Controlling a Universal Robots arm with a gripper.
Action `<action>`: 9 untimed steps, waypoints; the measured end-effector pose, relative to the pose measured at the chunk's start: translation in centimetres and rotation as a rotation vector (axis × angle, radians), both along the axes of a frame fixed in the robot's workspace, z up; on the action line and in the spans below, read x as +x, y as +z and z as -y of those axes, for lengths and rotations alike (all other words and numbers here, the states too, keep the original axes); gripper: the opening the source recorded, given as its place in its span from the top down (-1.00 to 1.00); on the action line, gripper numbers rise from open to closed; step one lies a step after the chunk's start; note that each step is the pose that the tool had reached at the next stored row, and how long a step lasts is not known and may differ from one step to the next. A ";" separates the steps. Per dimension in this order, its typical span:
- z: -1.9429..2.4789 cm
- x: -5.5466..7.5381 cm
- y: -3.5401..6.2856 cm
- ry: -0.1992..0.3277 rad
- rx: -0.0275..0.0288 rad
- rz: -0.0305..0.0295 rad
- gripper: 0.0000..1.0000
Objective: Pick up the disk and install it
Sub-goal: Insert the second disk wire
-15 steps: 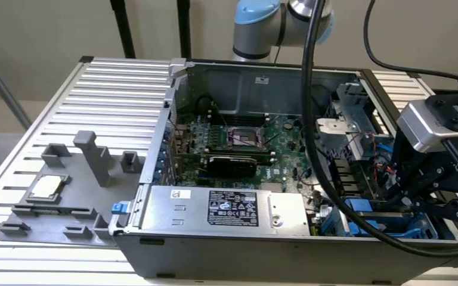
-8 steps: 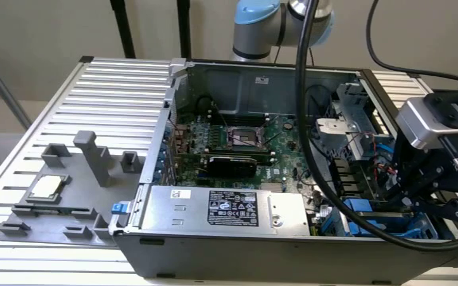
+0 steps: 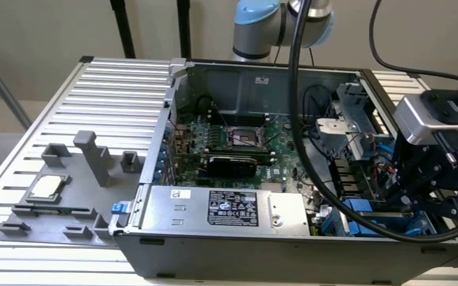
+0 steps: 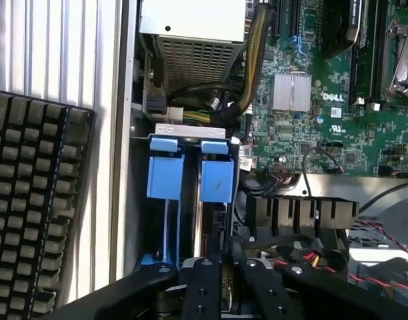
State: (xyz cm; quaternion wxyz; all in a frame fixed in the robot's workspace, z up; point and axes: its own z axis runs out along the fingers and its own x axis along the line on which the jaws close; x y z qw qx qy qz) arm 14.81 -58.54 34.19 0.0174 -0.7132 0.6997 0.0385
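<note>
One slatted desk (image 3: 117, 89) takes up most of the exterior view. On it lies one open computer case (image 3: 261, 83), reaching from the frame's centre to the exterior view's right. One arm (image 3: 269, 24) comes in at the top centre, and one thick black cable (image 3: 297, 89) hangs from it across the case. One green motherboard (image 3: 245, 131) covers the case floor at centre frame. In the wrist view it carries one small silver heatsink (image 4: 291, 91).

One black keyboard (image 4: 31, 200) lies on the desk just outside the case wall. One grey box (image 3: 173, 208) with a black label sits along the case's near edge, at lower centre. One grey tray (image 3: 22, 235) with upright posts is on the desk at the exterior view's lower left, and one silver chip (image 3: 46, 187) rests on it.

The tool (image 4: 227, 270) hangs over the drive bay, at the exterior view's lower right. I cannot tell whether it is clamped or free.

Two blue-railed units stand edge-on, side by side, in that bay. The disk (image 4: 216, 175) is the one in line with the tool and nearer the motherboard. The second carrier (image 4: 165, 170) is just beside it, nearer the case wall.
</note>
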 end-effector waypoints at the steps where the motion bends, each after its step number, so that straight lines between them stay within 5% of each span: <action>1: -0.02 0.0 -0.01 -0.004 -0.0010 0.0000 1.00; 9: -0.17 0.0 -0.04 -0.024 -0.0098 0.0013 1.00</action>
